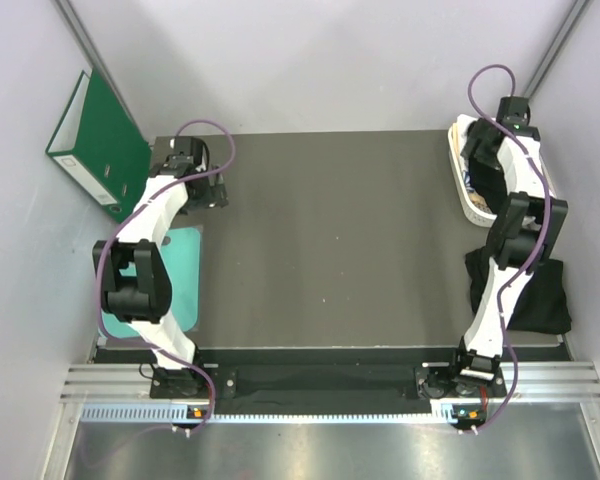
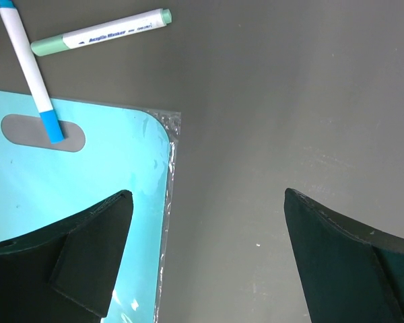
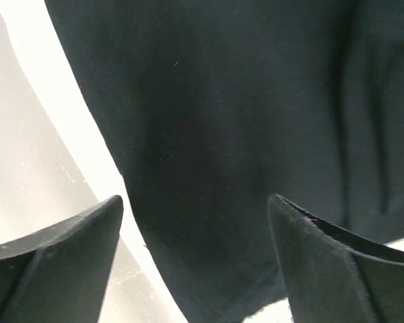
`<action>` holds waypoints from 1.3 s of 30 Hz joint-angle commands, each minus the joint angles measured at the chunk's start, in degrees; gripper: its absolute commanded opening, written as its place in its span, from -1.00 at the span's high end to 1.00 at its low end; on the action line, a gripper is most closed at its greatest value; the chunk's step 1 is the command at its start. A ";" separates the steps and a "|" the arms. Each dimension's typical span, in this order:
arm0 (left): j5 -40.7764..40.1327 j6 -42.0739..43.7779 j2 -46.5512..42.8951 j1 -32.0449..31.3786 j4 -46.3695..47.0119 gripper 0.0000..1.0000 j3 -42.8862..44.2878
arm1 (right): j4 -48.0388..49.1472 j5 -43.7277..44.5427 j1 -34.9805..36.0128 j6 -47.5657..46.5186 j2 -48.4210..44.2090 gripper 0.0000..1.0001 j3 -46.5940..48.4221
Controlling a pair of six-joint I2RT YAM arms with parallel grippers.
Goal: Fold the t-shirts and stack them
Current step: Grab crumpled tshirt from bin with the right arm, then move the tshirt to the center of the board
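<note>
**Both pincers wide, one shirt folded at the right**

At the near right edge of the table [image 1: 330,250] lay a folded black t-shirt [image 1: 540,295]. Farther back on the left, the left gripper [image 2: 209,195] hung wide open over the corner of the teal mat [image 2: 108,161] — nothing held. Far right, the right gripper [image 3: 195,202] stood spread above black cloth [image 3: 222,121] in the white basket [image 1: 458,175] — not closed on it.

- Top: high behind the near edge, looking down on whole table [image 1: 330,230].
- Left wrist: close over mat [image 2: 67,188], left edge; top shares it.
- Right wrist: close on t-shirt [image 3: 222,134].
</note>
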 commanded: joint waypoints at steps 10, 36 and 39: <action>-0.09 0.72 3.68 -0.18 -1.99 -0.96 5.55 | 2.61 -2.02 0.03 3.32 -2.60 1.00 -4.86; 1.67 -0.68 0.95 -0.27 -0.94 -0.96 1.95 | 4.11 -11.06 36.41 -3.11 -27.21 1.00 -10.48; 1.67 -0.77 0.42 -0.27 -0.94 -0.96 1.60 | 7.44 -20.11 39.93 1.54 -27.82 1.00 -15.02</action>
